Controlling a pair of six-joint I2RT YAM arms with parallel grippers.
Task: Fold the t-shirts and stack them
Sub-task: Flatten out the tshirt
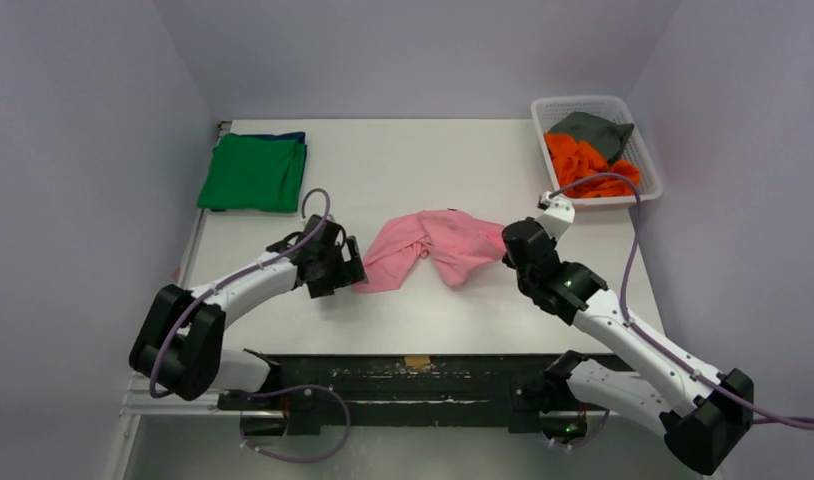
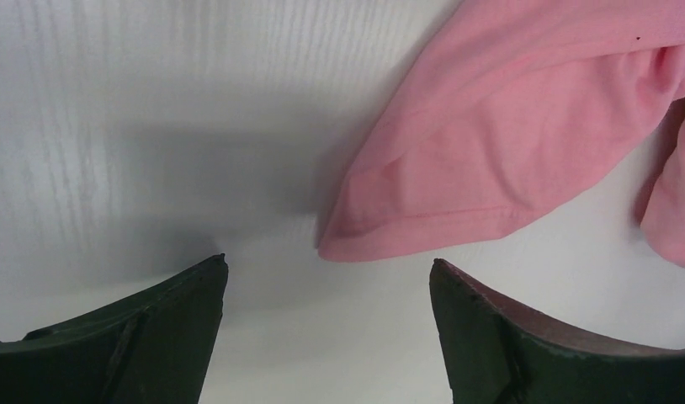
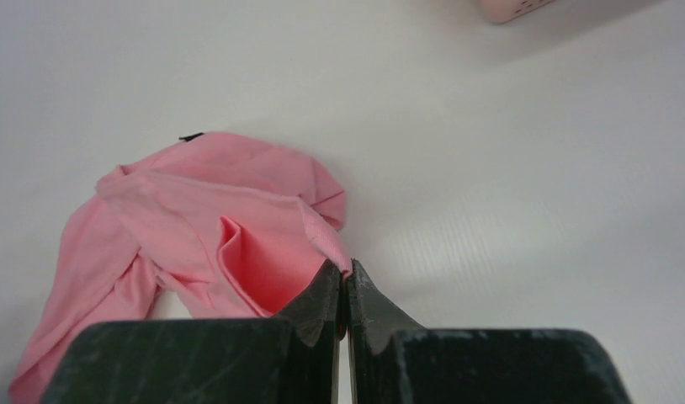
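Pinching a fold at the edge of the pink shirt [image 3: 238, 210], my right fingers [image 3: 318, 307] sit pressed together with cloth caught at their tips. My left fingers [image 2: 175, 307] stand wide apart and hold nothing. A hemmed corner of the shirt lies on the surface [image 2: 112, 126] just ahead of their gap, nearer the right-hand finger in that view.

The shirt lies crumpled mid-surface between the two arms, bunched at its middle. I read the step as getting a second grip so it can be spread flat before folding.

To do it well, I would ease the left fingers forward and across until the hem sits centred between them. I would go low enough to take both layers, then close fully. Only then would I draw the two grips apart, low over the surface, so the cloth drags flat. The right pinch looks shallow, so a hard tug could pull it free.

Further out, a folded green shirt [image 1: 255, 172] lies far left on a dark blue one [image 1: 283, 137]. Orange [image 1: 583, 165] and grey [image 1: 595, 130] shirts wait in the basket [image 1: 583, 103].
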